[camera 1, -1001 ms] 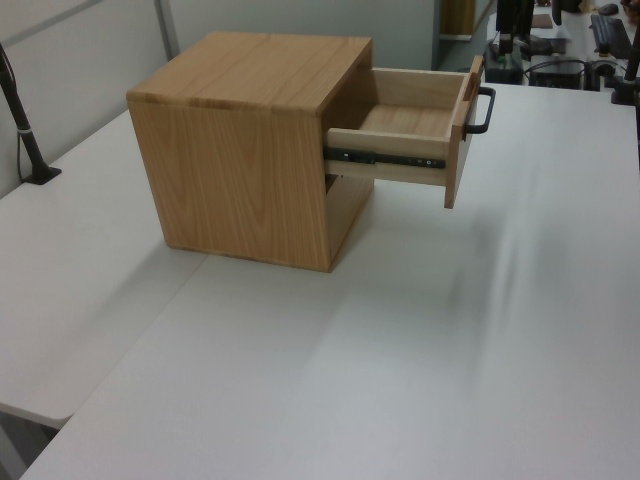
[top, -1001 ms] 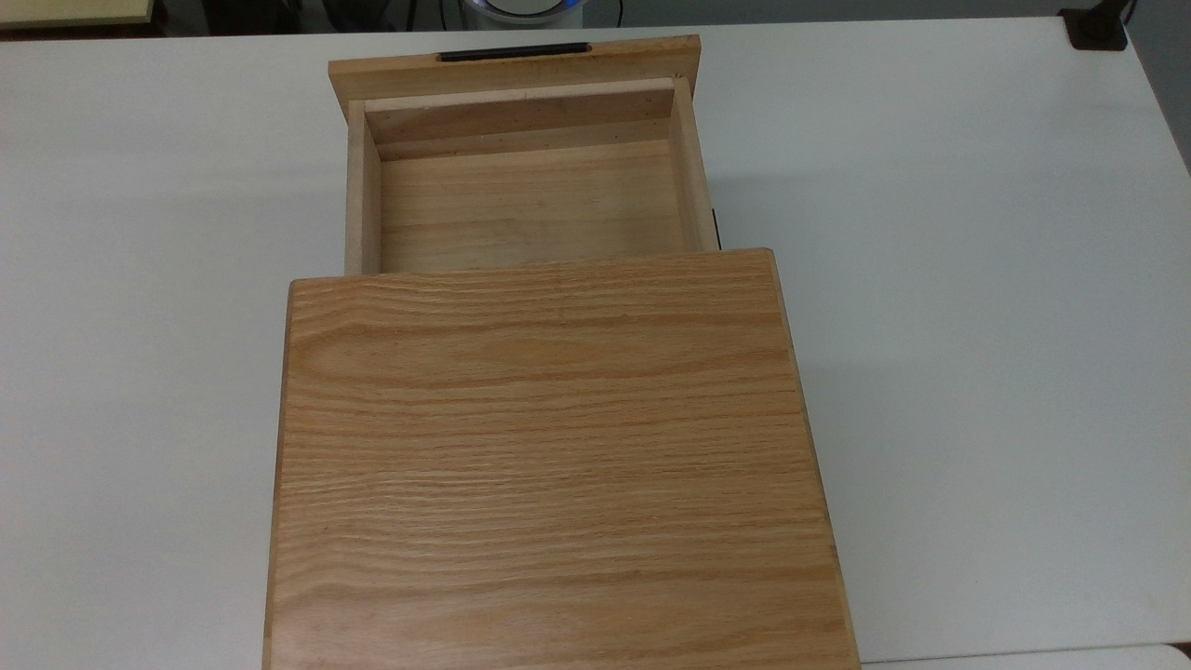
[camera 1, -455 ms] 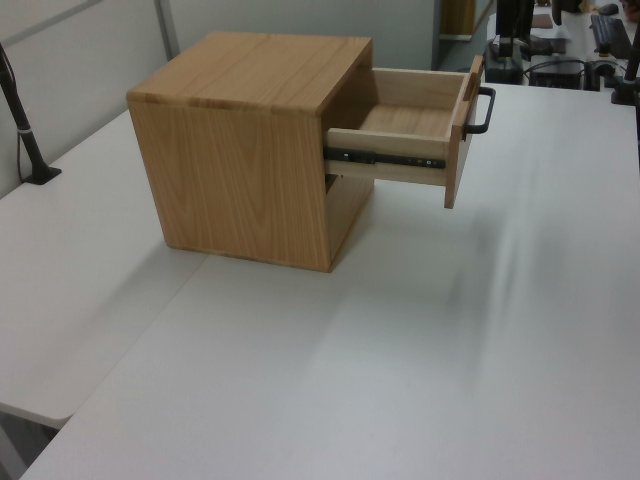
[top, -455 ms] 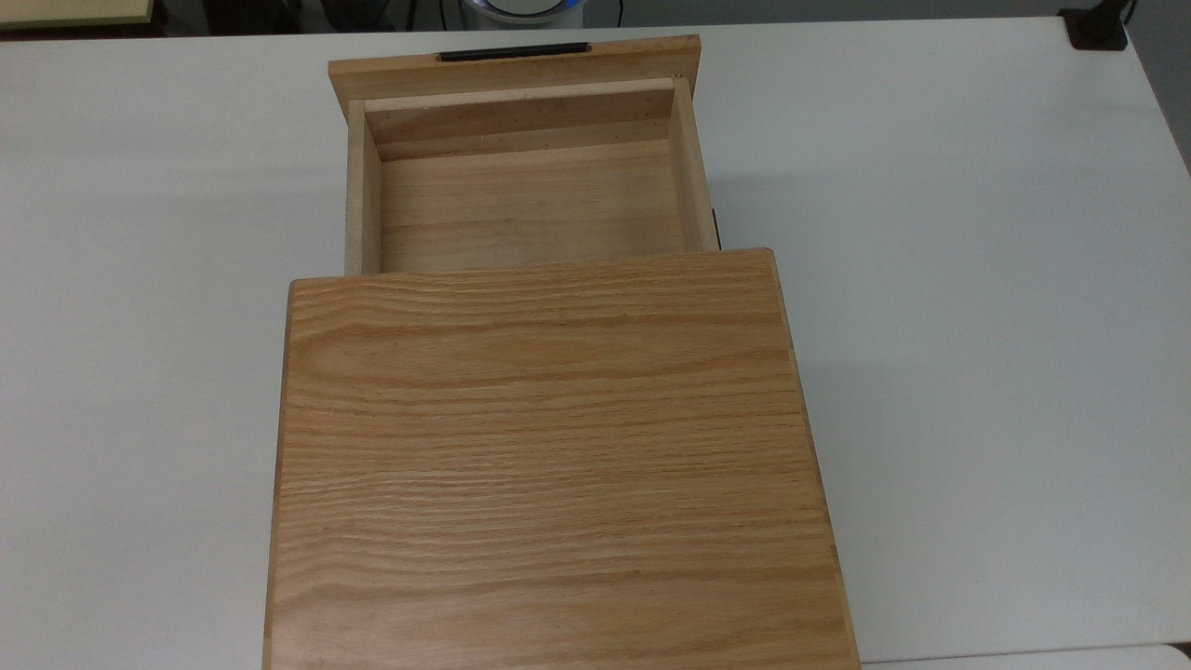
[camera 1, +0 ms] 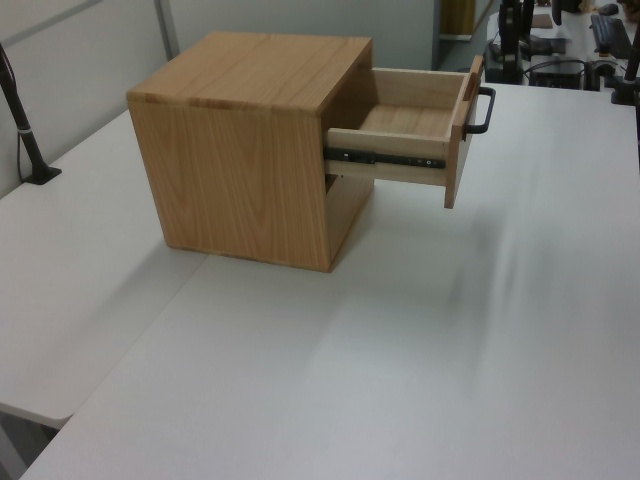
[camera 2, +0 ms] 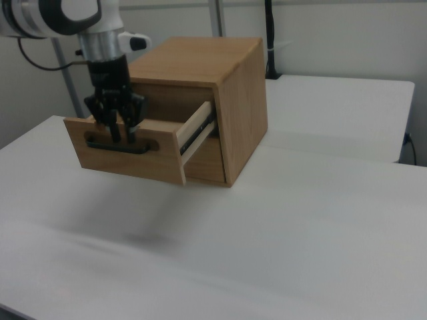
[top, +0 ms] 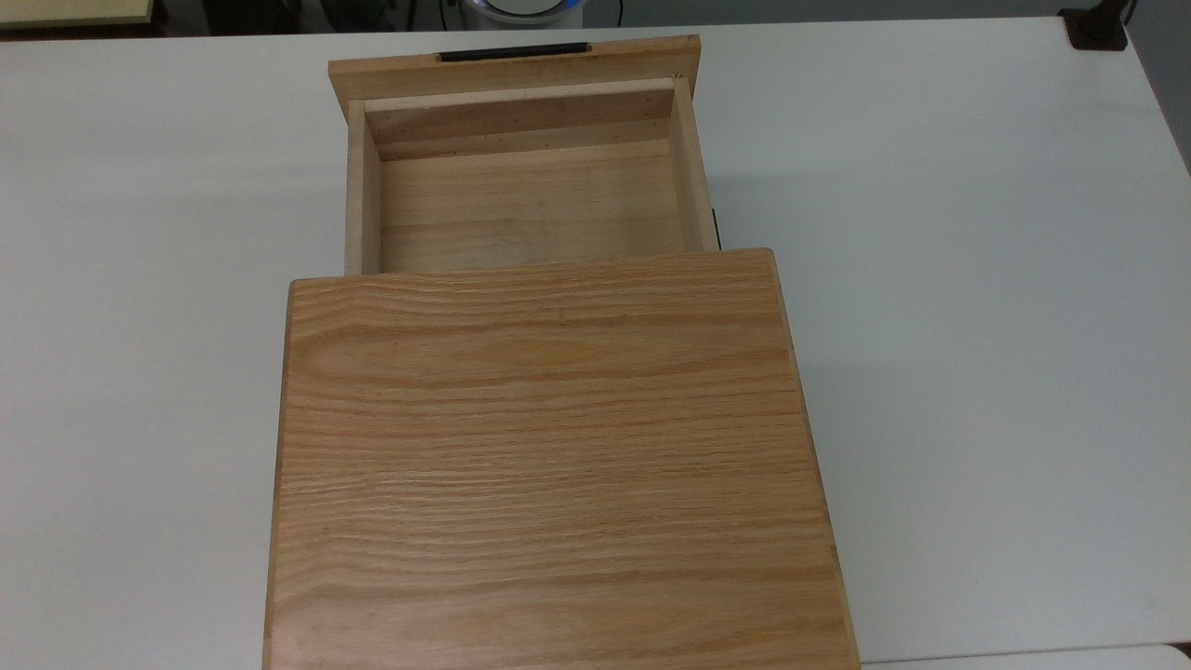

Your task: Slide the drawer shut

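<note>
The drawer (top: 526, 200) stood pulled well out of the oak cabinet (top: 554, 456), projecting toward twelve o'clock in the top view, its inside bare wood. Its wider front panel (camera 2: 127, 150) hung over the white table (top: 977, 326) without touching it, and a black slide rail (camera 1: 385, 158) ran along its side wall in the left view. The slim black handle (camera 1: 480, 110) sat on the outer face of the panel (at three o'clock of the drawer in the left view). In the right view the gripper (camera 2: 120, 130) hung from above at the front panel, its dark fingers (camera 2: 113, 127) not yet around the handle's bar. The cabinet rested flat on the table.
</note>
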Motion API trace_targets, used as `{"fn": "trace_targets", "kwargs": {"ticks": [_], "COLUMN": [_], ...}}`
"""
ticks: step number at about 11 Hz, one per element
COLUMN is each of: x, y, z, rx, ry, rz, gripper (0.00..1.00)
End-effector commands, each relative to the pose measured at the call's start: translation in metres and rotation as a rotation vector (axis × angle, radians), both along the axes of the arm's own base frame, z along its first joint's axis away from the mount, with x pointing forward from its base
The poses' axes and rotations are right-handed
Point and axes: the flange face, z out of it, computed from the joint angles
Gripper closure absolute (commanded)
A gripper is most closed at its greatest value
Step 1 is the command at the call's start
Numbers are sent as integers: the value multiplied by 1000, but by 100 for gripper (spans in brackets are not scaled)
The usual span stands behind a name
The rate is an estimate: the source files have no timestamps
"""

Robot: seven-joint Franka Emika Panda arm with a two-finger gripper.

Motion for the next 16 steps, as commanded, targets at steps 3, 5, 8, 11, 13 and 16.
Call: {"fn": "trace_targets", "kwargs": {"ticks": [3,5,8,11,13,16], "x": [-39,-28,4,35,71,105], "y": [57,67,91,93,97,92], "z": [-30,-42,-64,-68,-66,-72], "rx": [15,41,77,120,128,133], "ry": [99,105,9,-83,-133,-240], "rz": [131,124,118,91,79,8], "gripper": [98,100,100,100,100,100]}}
